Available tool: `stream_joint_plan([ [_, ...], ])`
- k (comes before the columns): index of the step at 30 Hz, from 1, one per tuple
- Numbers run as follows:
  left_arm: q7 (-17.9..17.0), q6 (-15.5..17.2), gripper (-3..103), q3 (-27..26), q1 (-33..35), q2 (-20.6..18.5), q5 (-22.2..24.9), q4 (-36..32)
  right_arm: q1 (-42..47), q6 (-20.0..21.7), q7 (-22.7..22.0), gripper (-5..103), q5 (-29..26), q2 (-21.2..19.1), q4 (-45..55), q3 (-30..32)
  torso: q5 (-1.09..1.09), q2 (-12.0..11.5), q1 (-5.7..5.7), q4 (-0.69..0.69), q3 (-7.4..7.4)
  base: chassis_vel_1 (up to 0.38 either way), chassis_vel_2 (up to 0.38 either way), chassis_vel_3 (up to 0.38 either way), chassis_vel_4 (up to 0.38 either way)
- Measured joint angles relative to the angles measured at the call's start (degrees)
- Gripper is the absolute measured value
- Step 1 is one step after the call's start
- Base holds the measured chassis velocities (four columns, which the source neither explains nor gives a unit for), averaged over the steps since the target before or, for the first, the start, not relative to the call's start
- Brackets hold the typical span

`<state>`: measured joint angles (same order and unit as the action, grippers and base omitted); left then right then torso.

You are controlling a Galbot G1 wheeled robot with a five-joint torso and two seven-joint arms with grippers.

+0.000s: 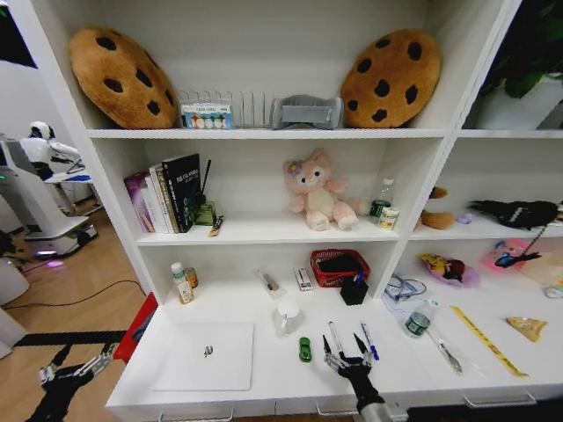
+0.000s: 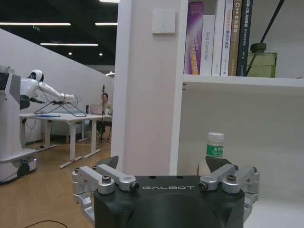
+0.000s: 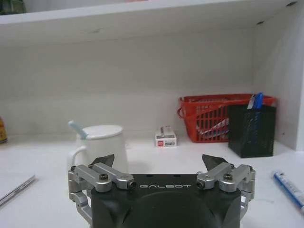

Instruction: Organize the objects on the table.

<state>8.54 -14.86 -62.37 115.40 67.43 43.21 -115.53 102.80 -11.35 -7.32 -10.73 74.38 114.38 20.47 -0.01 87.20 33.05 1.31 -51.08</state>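
Head view: open right tool [image 1: 346, 352] above table [image 1: 264, 374].

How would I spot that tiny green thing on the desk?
Start at the silver laptop on the white desk. Just to its right, below the white mug, lies the green item. It is the only green piece there; the pens beside it are long and thin.

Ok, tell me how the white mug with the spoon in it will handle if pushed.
The white mug looks rigid and glazed, so probably slippery. It is upright on the table and may slide, though a high push could tip it. The loose spoon would likely rattle.
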Motion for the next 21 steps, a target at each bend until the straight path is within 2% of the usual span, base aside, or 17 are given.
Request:
stream_joint_plan([
  [6,-0.01,0.0,100,0.03,0.0,-0.03,-0.03,-0.03,-3.2,0.86,-1.39,100,2.25,1.65,-4.24,-4.81,0.0,0.0,0.0,0.0,0.0,0.0,0.0,0.0,0.0],
  [19,-0.01,0.0,100,0.09,0.0,-0.07,-0.06,-0.06,-7.89,2.29,-3.07,100,3.08,3.41,-9.25,-7.97,0.0,0.0,0.0,0.0,0.0,0.0,0.0,0.0,0.0],
  [21,-0.01,0.0,100,0.09,0.0,-0.08,-0.06,-0.07,-8.32,2.48,-3.31,103,3.22,3.62,-9.79,-8.21,0.0,0.0,0.0,0.0,0.0,0.0,0.0,0.0,0.0],
])
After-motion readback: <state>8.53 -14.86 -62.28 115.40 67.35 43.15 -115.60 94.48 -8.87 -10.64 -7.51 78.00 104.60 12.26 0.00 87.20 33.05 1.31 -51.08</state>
